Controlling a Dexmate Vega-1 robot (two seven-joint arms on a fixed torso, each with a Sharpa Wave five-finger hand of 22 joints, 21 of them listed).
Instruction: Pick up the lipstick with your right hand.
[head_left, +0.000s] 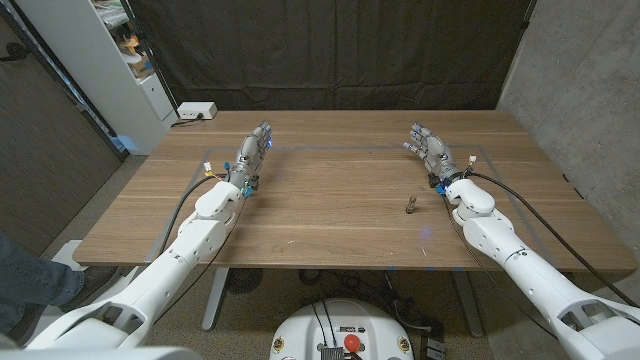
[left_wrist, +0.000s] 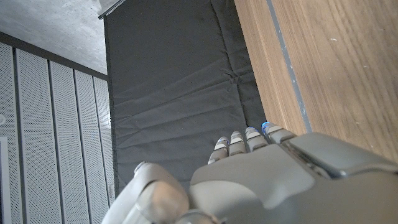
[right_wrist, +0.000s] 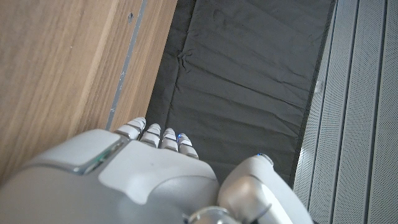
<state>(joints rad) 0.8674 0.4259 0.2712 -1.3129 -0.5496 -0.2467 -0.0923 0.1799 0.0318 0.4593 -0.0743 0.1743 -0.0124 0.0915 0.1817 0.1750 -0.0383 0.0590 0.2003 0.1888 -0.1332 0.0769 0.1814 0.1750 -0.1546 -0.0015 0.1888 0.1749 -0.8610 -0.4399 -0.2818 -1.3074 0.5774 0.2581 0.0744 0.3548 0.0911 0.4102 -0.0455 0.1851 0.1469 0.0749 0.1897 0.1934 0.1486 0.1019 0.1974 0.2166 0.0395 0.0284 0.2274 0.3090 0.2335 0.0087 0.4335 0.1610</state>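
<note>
The lipstick is a small dark tube on the wooden table, right of the middle and toward the front edge. My right hand is further back and slightly to the right of it, fingers apart and holding nothing. My left hand is at the left side of the table, fingers stretched out, holding nothing. The palm of the left hand and the palm of the right hand show in their wrist views, fingers reaching over the table toward the black curtain.
A white box sits at the table's back left corner. A black curtain hangs behind the table, and a white shelf unit stands at the left. A person's leg shows at the left edge.
</note>
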